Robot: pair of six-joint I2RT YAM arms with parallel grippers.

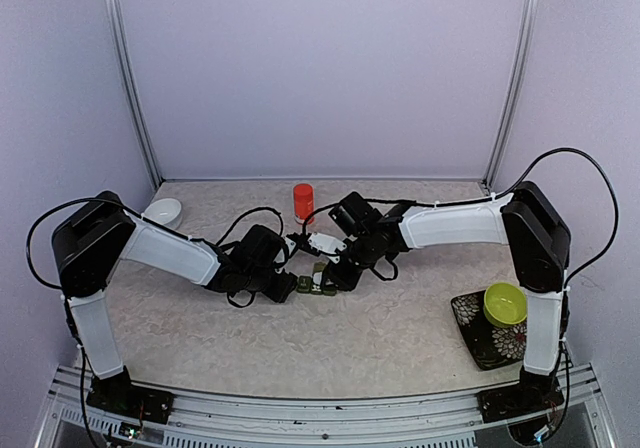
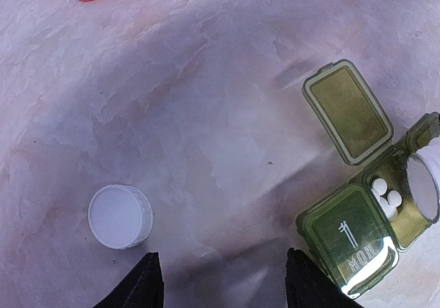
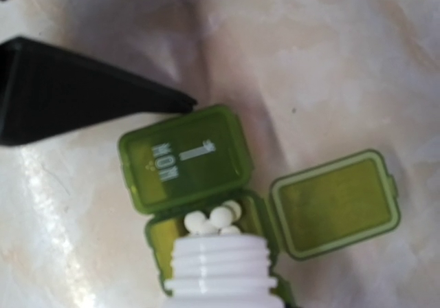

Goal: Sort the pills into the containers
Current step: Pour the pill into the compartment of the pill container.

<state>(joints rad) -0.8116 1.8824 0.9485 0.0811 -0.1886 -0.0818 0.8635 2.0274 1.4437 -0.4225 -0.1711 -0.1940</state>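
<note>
Both arms reach low and inward over the table (image 1: 400, 328) to the dark green pill box (image 3: 185, 163), which lies between them at mid-table. The left arm (image 1: 170, 250) stretches in from the left of the box. The left gripper (image 2: 223, 284) is released, with its jaws apart and nothing between them, and one finger (image 3: 82, 95) is just beside the closed MON lid. The right arm (image 1: 455, 225) bends down from the right of the box, and the right gripper (image 1: 340, 263) is grasping a white bottle (image 3: 223, 273). The bottle's mouth is over the open middle compartment, where white pills (image 3: 220, 217) lie. A white cap (image 2: 120, 216) lies on the table left of the box.

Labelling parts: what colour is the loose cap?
The cap is white; left wrist view shows it best.
</note>
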